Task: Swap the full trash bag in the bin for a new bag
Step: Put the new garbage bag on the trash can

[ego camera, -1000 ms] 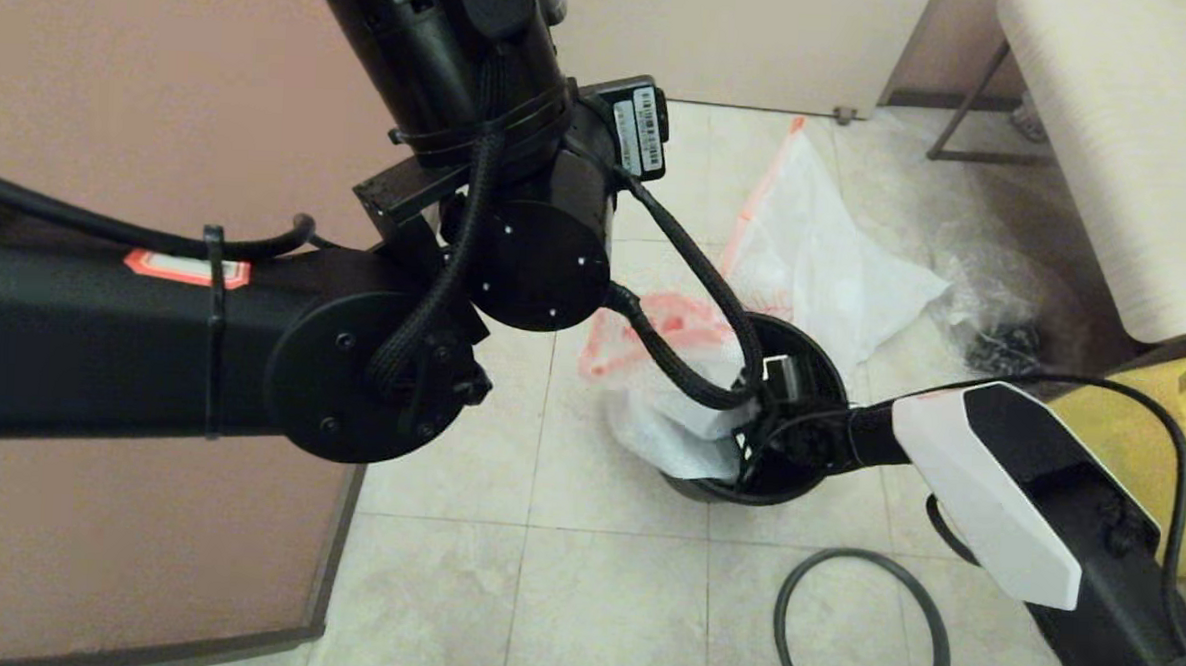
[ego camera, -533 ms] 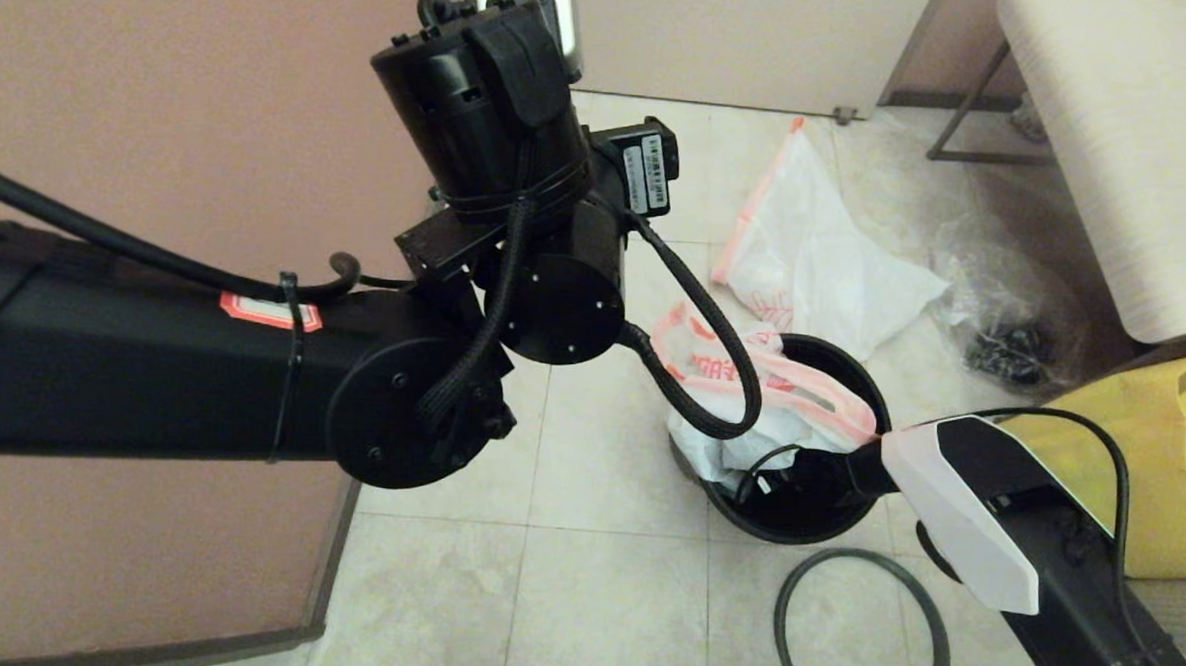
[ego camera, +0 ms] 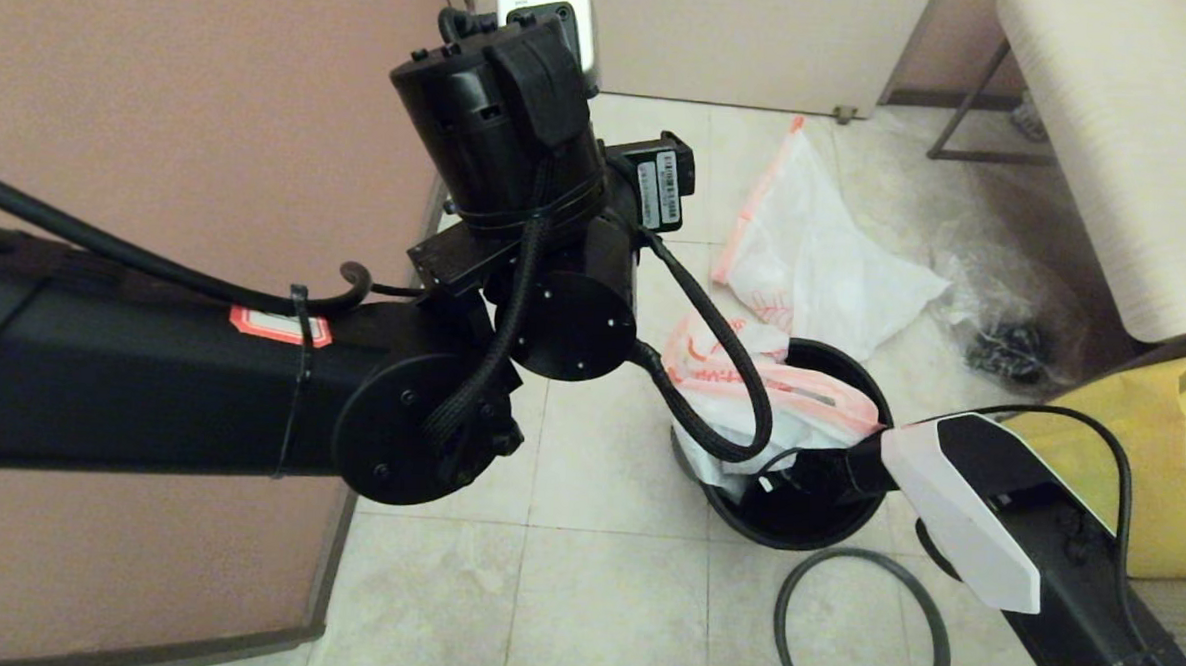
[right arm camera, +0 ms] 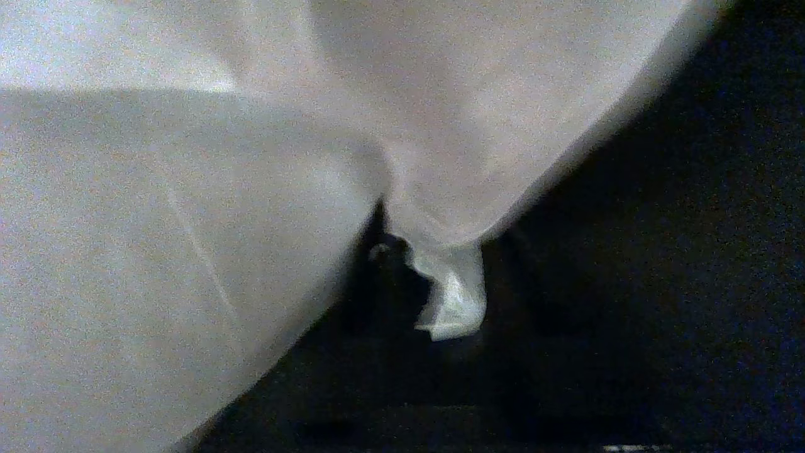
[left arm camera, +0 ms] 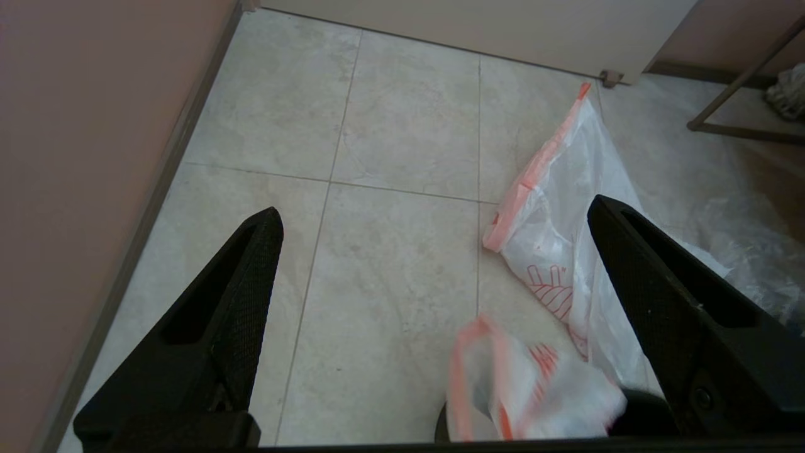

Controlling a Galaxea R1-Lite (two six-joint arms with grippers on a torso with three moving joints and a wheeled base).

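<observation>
The black bin [ego camera: 794, 535] stands on the tiled floor. The new bag [ego camera: 741, 380], white with an orange-red hem, lies across its mouth and spills over the left rim. My right arm reaches down into the bin. In the right wrist view my right gripper [right arm camera: 440, 283] is shut on a fold of that bag's plastic in the dark interior. My left gripper [left arm camera: 434, 211] hangs open above the floor beside the bin, nothing between its fingers. The new bag [left arm camera: 534, 390] sits below it. The full trash bag [ego camera: 816, 258] lies on the floor behind the bin.
The bin's grey ring [ego camera: 864, 555] lies on the floor in front of it. A clear wrinkly bag [ego camera: 999, 311] with dark contents and a yellow tote [ego camera: 1168, 468] sit at the right, below a pale table [ego camera: 1112, 145]. A brown wall [ego camera: 163, 104] runs along the left.
The bag's hem, stretched out leftward a second ago, has dropped back across the bin's mouth. My left arm has moved to the right and nearer. The bin has shifted slightly nearer.
</observation>
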